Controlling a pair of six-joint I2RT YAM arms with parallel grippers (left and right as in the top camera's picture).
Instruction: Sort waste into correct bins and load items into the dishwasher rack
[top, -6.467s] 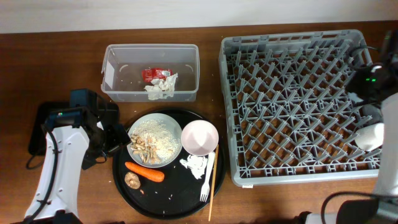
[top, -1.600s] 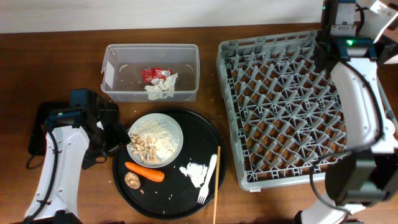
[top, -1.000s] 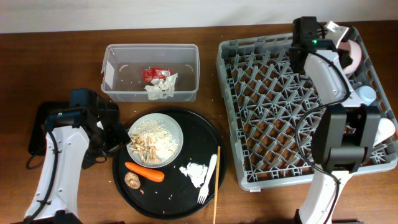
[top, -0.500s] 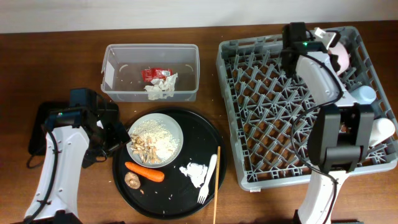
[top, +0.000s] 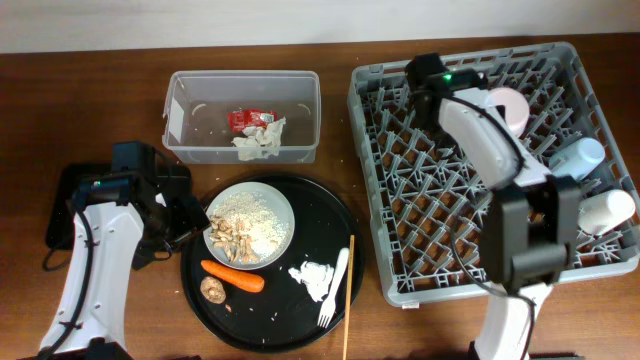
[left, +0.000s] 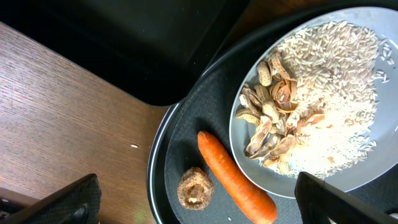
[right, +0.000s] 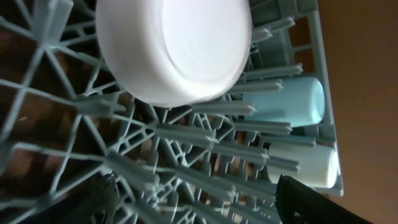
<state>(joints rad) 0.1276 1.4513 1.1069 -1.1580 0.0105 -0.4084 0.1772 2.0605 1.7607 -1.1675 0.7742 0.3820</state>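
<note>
**A:** Jaws, L and R?

**B:** Left jaws are spread wide w/ nothing betw. them, over the 9 o'clock edge of the black tray (top: 280, 322). Right jaws are also apart and empty, above the tines near 12 o'clock of the dish rack (top: 366, 180).

**A:** Task items?

**B:** Rack sits at 3 o'clock on the worktop (top: 80, 110). The bowl (top: 510, 108) stands on edge at the rack's 1 o'clock. The light-blue cup (top: 580, 155) and white cup (top: 608, 210) lie on their sides at its 3 o'clock, just beside each other.

Tray is at 6 o'clock and holds the plate (top: 289, 228) of rice & peanut shells. The carrot (top: 232, 276) and a brown lump (top: 212, 290) are at the plate's 7 o'clock. The crumpled tissue (top: 314, 272), fork (top: 333, 295) and chopstick (top: 345, 310) are at the tray's 4 o'clock.

The clear bin (top: 172, 120), at 11 o'clock, has a red wrapper (top: 250, 119) and a white wad (top: 260, 140) inside.
</note>
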